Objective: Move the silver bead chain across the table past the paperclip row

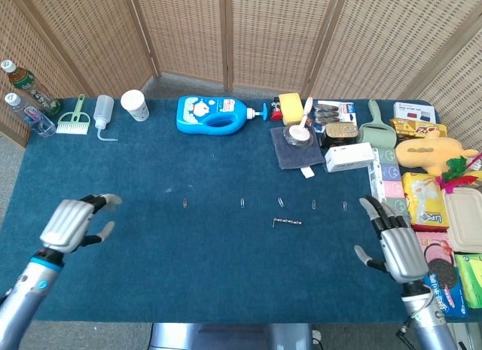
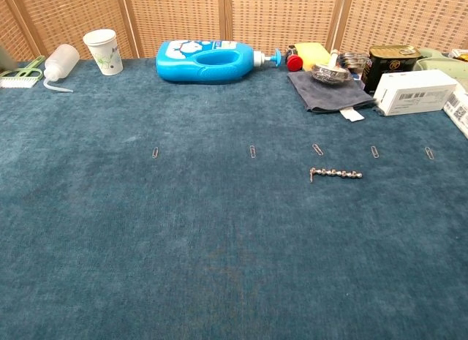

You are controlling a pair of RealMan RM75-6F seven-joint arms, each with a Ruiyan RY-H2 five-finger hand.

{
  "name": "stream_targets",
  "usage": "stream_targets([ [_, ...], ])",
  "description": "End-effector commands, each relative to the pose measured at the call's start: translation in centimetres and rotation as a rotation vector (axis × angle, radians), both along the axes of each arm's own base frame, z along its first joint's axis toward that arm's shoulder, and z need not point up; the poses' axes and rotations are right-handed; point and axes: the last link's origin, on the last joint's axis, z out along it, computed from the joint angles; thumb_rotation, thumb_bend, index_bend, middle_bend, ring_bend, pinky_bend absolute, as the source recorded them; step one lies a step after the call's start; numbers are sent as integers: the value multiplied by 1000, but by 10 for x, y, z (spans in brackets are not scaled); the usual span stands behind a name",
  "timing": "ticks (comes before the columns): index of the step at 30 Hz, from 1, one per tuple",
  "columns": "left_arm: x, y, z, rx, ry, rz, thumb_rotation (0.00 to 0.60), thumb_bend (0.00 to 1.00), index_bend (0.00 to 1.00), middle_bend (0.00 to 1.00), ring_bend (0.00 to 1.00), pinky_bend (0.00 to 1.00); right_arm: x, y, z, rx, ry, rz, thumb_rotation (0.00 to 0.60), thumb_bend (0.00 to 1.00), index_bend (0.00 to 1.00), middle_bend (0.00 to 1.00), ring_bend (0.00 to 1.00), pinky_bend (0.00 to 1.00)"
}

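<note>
Silver and short, the bead chain [image 1: 287, 222] is lying flat on the blue table [image 1: 151, 169], its long axis running left to right, just on the robot's side of the paperclip row [image 2: 252, 150]. The right hand [image 1: 395, 243] is hovering nearer, fingers spread and holding nothing; the left hand [image 1: 74, 223] is hanging well apart, loosely curled, also empty. No container is holding the chain.

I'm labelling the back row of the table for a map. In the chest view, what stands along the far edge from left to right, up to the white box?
Brush → squeeze bottle → paper cup → blue detergent bottle → grey cloth → dark tin → white box.
</note>
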Motion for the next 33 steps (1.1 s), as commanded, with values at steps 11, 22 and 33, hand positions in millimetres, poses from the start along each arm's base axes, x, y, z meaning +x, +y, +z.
stream_targets([
  [11, -37, -46, 35, 99, -51, 109, 600, 353, 319, 439, 435, 725, 36, -10, -24, -5, 57, 99, 600, 300, 0, 368, 396, 410],
  [22, -33, -43, 44, 129, -61, 79, 600, 353, 319, 438, 435, 725, 52, -23, -38, 12, 73, 176, 600, 300, 305, 812, 899, 919],
  [33, -21, -28, 54, 140, -76, 53, 600, 353, 318, 435, 435, 724, 61, -41, -64, 97, 97, 157, 600, 301, 476, 902, 972, 993],
])
